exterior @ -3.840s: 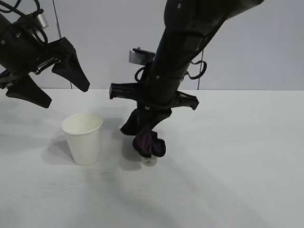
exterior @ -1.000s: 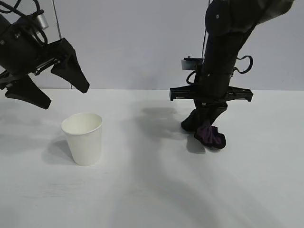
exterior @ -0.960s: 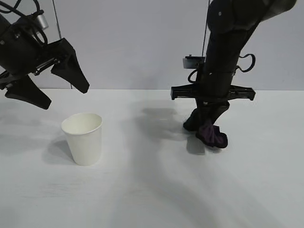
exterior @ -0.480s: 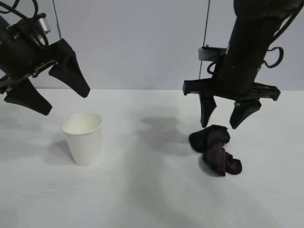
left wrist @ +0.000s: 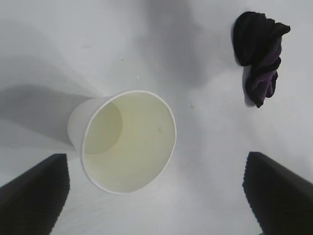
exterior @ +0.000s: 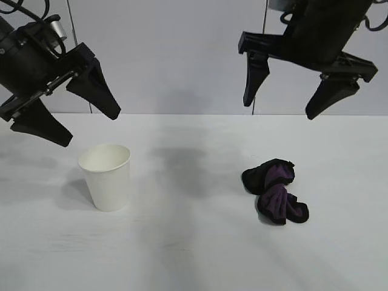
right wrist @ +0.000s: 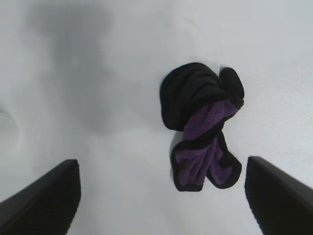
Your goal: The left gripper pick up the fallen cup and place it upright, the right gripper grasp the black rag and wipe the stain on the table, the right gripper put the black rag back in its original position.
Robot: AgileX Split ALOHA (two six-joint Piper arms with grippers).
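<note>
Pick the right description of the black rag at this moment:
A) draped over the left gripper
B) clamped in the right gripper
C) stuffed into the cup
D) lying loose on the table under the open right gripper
D: the black rag lies bunched on the table, with the right gripper open and raised above it, apart from it.

**No readable text in any view**

No lettering, label, brand, number or sign can be read anywhere in these pictures. The cup (exterior: 105, 176) is plain white outside and bare inside, the black rag (exterior: 276, 191) carries no tag or print, and the table (exterior: 194, 254) is unmarked. The left gripper (exterior: 71, 115) and the right gripper (exterior: 282, 103) show only plain black surfaces, with nothing written on them. The pale wall behind the arms is blank as well.
</note>
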